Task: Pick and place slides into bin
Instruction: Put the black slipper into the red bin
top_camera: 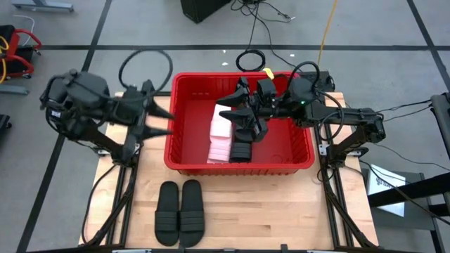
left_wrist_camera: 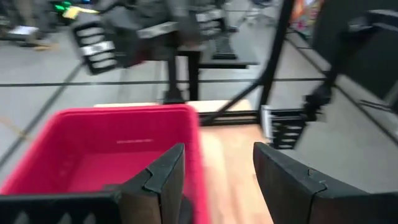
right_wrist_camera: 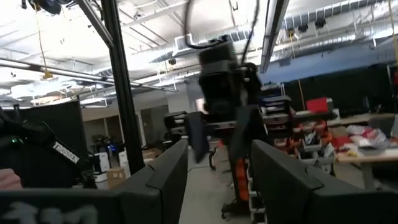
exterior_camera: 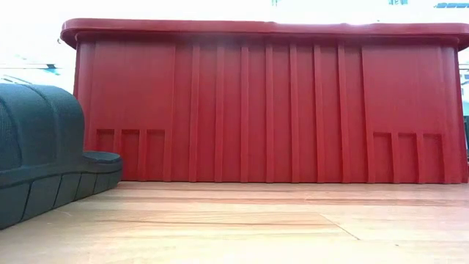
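Wooden table (top_camera: 281, 211) fills the lower centre of the high view. On it we note the bin (top_camera: 190, 151), centre frame, holding pale slides (top_camera: 221, 137) and a black slide (top_camera: 241, 150). Two black slides (top_camera: 179, 213) lie at lower centre. Left gripper (top_camera: 156, 116), fingers wide and empty, sits by the bin's left rim. Right gripper (top_camera: 245, 112) hovers over the bin, fingers parted.

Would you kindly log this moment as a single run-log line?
left hand: open, beside bin | right hand: open, over bin | in bin: pale slides, black slide | on table: black pair
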`<state>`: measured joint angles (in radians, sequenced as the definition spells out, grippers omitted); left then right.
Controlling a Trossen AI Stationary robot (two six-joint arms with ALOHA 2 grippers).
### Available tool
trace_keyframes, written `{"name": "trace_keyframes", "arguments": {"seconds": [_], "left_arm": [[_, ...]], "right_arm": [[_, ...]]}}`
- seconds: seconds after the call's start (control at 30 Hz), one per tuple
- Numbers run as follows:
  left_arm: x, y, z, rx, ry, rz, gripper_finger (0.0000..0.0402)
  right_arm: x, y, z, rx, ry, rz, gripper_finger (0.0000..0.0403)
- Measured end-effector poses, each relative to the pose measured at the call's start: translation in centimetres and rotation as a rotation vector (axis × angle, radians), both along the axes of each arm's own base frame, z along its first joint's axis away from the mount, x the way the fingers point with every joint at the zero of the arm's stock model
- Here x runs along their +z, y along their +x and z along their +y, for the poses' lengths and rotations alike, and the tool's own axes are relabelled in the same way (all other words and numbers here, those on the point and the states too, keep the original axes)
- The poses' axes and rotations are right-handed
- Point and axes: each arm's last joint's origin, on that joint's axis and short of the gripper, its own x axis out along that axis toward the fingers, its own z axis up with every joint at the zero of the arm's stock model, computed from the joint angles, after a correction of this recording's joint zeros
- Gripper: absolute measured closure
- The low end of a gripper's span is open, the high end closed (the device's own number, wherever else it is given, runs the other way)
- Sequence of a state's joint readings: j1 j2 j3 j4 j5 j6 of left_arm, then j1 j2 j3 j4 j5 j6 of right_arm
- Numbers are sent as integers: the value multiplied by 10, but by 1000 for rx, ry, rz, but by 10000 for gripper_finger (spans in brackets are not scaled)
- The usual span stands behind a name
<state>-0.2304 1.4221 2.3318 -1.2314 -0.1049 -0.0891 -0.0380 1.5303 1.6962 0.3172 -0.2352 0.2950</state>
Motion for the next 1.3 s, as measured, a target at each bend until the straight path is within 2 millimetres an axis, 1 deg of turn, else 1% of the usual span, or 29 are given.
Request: {"name": "trace_keyframes", "arguments": {"seconds": [0.17, 0.37, 0.47, 0.7, 0.83, 1.1, 1.3], "left_arm": [[-3, -3, -21, -94, -58, 43, 215], [-18, -5, -43, -123, -127, 210, 215], [-28, 0, -55, -122, -143, 304, 215], [-55, 16, -82, -100, -121, 528, 215], [-64, 27, -103, -131, -105, 563, 215], [-82, 37, -136, -151, -129, 673, 215], [-94, 42, -157, -157, -105, 714, 215]], "right_arm": [[-1, 0, 5, 23, 16, 14, 236], [-1, 0, 14, 44, 0, 13, 236], [-2, 1, 18, 54, 0, 22, 236], [-7, 2, 29, 87, -5, 72, 236], [-8, 1, 39, 110, -20, 81, 236], [-8, -1, 56, 156, -32, 76, 236], [-8, -1, 60, 162, -53, 72, 236]]}}
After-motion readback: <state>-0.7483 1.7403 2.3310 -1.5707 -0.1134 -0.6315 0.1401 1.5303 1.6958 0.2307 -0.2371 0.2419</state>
